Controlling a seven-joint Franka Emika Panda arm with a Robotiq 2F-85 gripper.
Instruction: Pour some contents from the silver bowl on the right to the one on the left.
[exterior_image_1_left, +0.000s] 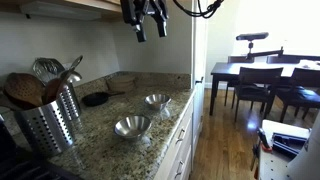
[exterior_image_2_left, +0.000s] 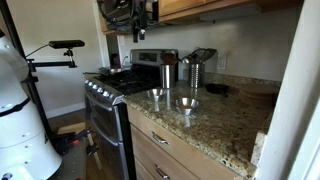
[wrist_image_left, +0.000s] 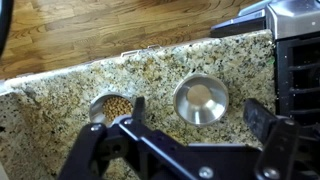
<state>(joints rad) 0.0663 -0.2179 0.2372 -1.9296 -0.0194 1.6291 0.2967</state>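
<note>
Black fingers (wrist_image_left: 133, 118) of the gripper (exterior_image_1_left: 150, 28) stand wide apart, high above the counter (wrist_image_left: 50, 110). Small brown bits (wrist_image_left: 117, 106) sit in the full bowl (wrist_image_left: 94, 108), beside the empty bowl (wrist_image_left: 200, 100). Come straight down, pinch the full bowl's rim tight, lift a little, then tip slowly.

light: daylight, blown out at far room end | counter (exterior_image_1_left: 100, 122) shaded, soft shadows | res low, slight blur

The end effector (exterior_image_1_left: 151, 32) hangs raised, pointing downward, with its jaws spread wide apart.
</note>
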